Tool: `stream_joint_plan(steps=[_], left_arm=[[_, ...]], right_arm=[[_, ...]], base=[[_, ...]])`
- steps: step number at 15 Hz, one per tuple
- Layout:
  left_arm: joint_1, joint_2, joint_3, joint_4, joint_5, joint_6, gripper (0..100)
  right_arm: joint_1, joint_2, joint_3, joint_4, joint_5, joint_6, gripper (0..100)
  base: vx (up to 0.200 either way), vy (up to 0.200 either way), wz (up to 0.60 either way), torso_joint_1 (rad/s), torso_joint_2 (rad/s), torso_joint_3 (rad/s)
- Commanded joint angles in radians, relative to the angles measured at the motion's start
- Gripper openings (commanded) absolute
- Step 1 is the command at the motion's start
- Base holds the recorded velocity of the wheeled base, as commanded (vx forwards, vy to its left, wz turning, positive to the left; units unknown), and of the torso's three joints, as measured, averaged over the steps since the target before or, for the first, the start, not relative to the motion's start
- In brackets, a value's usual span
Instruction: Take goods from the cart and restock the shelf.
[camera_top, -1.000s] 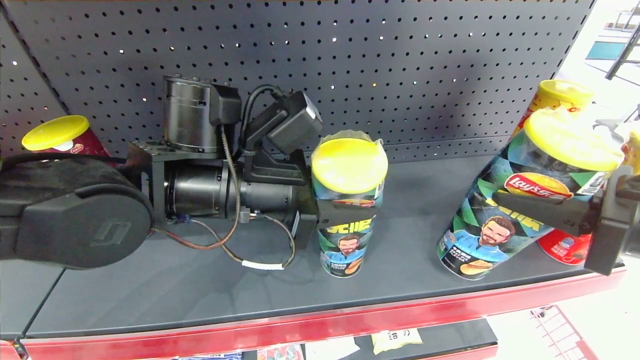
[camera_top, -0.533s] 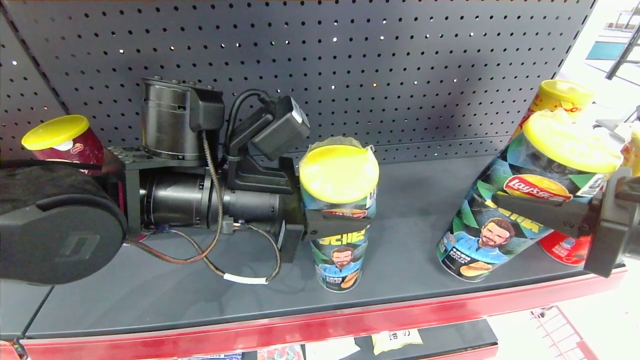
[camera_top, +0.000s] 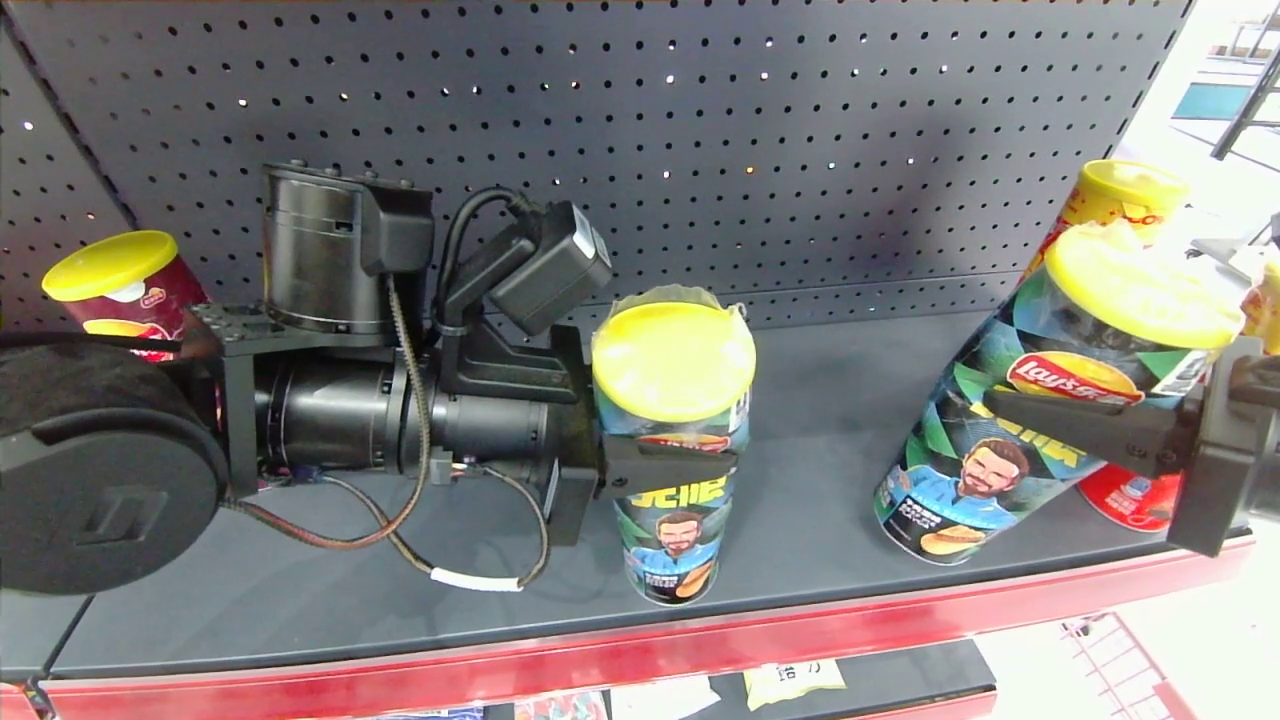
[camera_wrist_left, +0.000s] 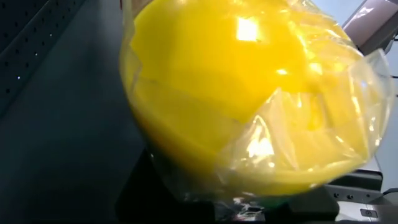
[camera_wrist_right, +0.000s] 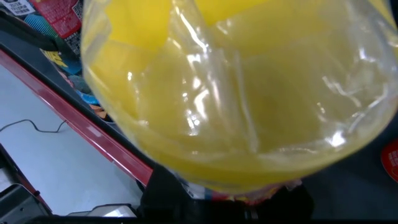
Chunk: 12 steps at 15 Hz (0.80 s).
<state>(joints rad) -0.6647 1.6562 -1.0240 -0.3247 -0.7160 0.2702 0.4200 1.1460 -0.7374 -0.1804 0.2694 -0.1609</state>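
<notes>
Placing step. Left gripper (camera_top: 668, 452) is clamped on the upper side of can A (camera_top: 672, 360), which stands upright at 6 o'clock on the shelf (camera_top: 330, 590), near the front lip. Its base looks set down or nearly so. Right gripper (camera_top: 1090, 405) is clenched on can B (camera_top: 960, 470), tilted at 3 o'clock with its base on the shelf.

Next, likely: release can A and back the arm out toward 9 o'clock without tipping it, then stand can B upright.

Labels: both cans show a cartoon bearded man, a red-and-yellow logo oval and large yellow-green lettering, not transcribed. The tag (camera_top: 790, 680) under the shelf is too small to read.
</notes>
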Motion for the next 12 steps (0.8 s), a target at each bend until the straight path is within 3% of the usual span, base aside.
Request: stream_joint_plan(steps=[1, 7, 12], left_arm=[[-0.006, -0.003, 0.004, -0.001, 0.0, 0.0, 0], [-0.006, -0.003, 0.03, -0.002, 0.0, 0.0, 0], [-0.006, -0.01, 0.032, -0.002, 0.0, -0.026, 0]], right_arm=[[0.0, 0.0, 0.001, -0.001, 0.001, 0.0, 0], [0.0, 0.006, 0.0, -0.001, 0.001, 0.0, 0], [0.0, 0.006, 0.001, -0.001, 0.001, 0.0, 0]], base=[[0.0, 0.0, 0.0, 0.0, 0.0, 0.0], [0.0, 0.0, 0.0, 0.0, 0.0, 0.0], [0.0, 0.0, 0.0, 0.0, 0.0, 0.0]])
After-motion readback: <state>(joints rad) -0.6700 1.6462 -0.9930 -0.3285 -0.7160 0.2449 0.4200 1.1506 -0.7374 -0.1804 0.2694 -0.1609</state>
